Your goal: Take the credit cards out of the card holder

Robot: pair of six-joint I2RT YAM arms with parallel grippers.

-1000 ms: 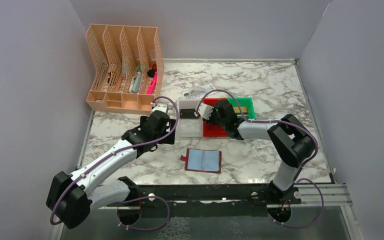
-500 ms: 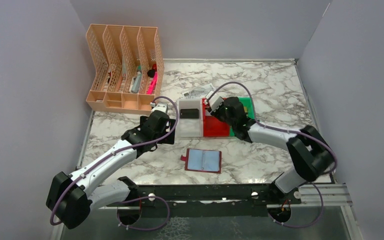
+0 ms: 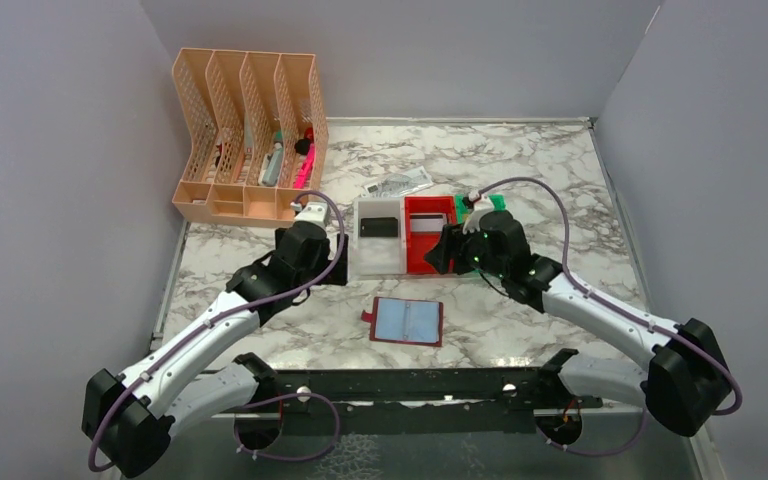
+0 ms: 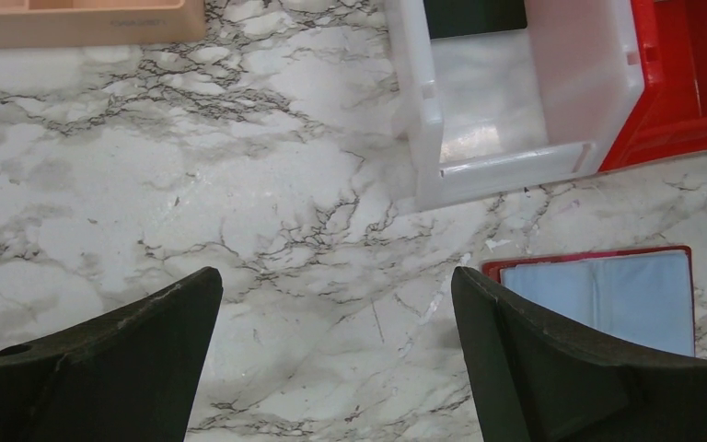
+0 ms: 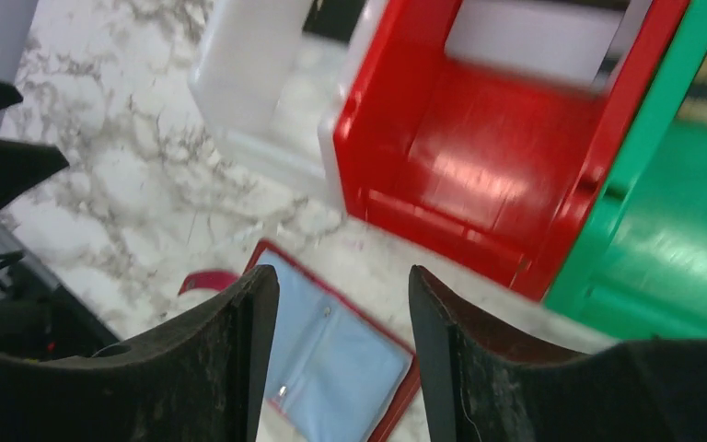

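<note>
The card holder lies open on the marble, its bluish sleeves facing up, also in the left wrist view and the right wrist view. A black credit card lies in the white bin. A pale card rests at the back of the red bin. My right gripper hangs open and empty over the red bin's front edge, above the card holder. My left gripper is wide open over bare marble left of the white bin.
A green bin stands right of the red one, partly hidden by my right arm. A peach desk organizer with pens stands at the back left. A white printed tag lies behind the bins. Grey walls enclose the table.
My right gripper rose and moved nearer over the red bin, and opened wider. The left arm shifted slightly.
</note>
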